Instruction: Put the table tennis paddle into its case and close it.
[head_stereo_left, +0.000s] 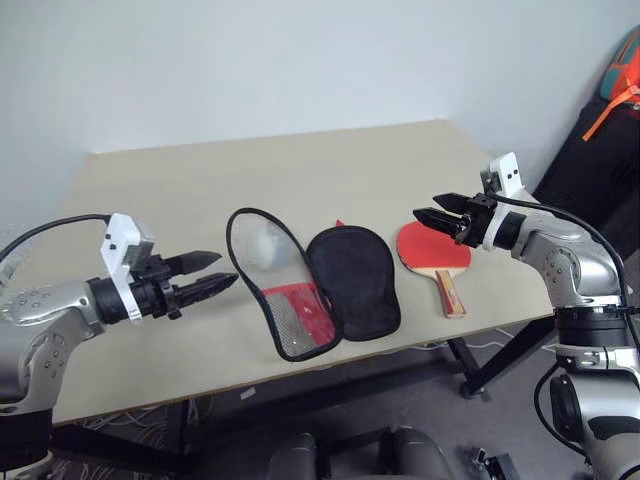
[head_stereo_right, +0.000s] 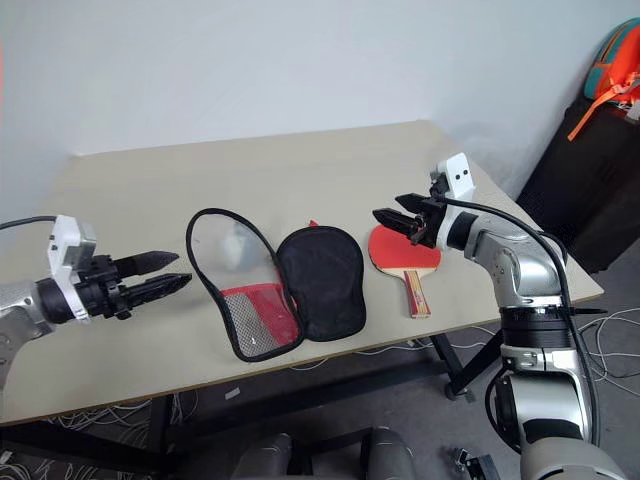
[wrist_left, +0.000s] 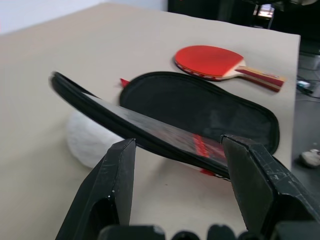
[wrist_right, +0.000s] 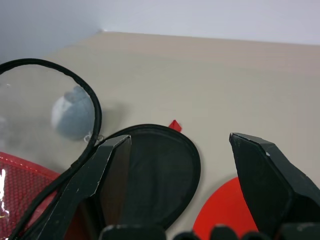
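Note:
The case (head_stereo_left: 352, 280) lies unzipped mid-table. Its black half is flat, and its red-and-mesh flap (head_stereo_left: 280, 300) with the black zipper rim stands raised to the left of it. To the right of the case the table tennis paddle (head_stereo_left: 430, 247) lies red face up, with its wooden handle (head_stereo_left: 450, 293) toward the table's front edge. My left gripper (head_stereo_left: 228, 268) hovers open and empty left of the flap, pointing at it. In the left wrist view the flap's rim (wrist_left: 150, 130) runs just beyond the fingers (wrist_left: 117, 185). My right gripper (head_stereo_left: 425, 206) hangs open and empty above the paddle's head.
A small whitish wad (head_stereo_left: 265, 243) sits on the table behind the raised flap. The table's front edge (head_stereo_left: 300, 375) runs close below the case, and its right corner is near the paddle handle. A dark bag with orange straps (head_stereo_left: 622, 85) stands off to the right.

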